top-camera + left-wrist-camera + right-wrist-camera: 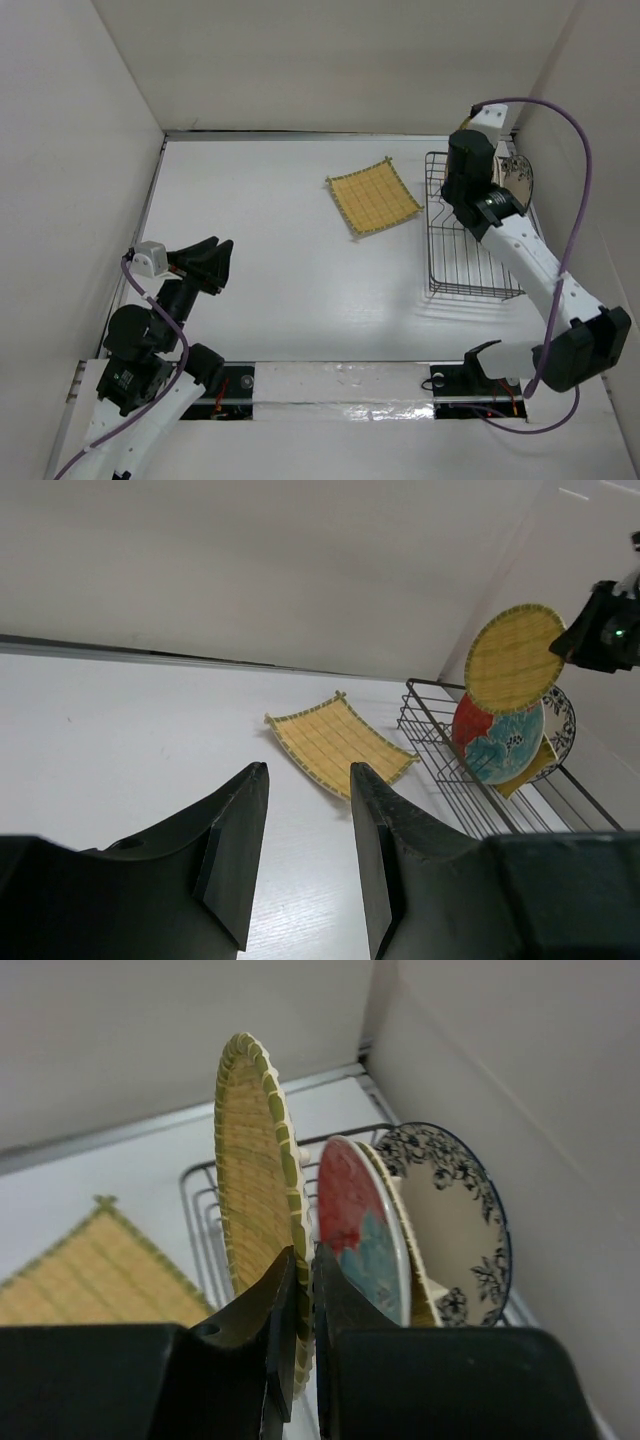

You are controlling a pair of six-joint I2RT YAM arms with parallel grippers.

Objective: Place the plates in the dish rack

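My right gripper (303,1255) is shut on the rim of a round yellow bamboo plate (255,1190), held upright on edge above the far end of the dark wire dish rack (470,270). Behind it in the rack stand a red plate with teal flowers (355,1230), a yellow bamboo plate (405,1250) and a white plate with blue pattern (450,1210). A square bamboo plate (372,197) lies flat on the table left of the rack. My left gripper (308,770) hovers open and empty near the table's left side (215,250), pointing toward the square plate (338,742).
White walls close in the table at the back and on both sides; the rack stands close to the right wall. The right arm's purple cable (580,150) loops above the rack. The near half of the rack (470,800) holds no plates.
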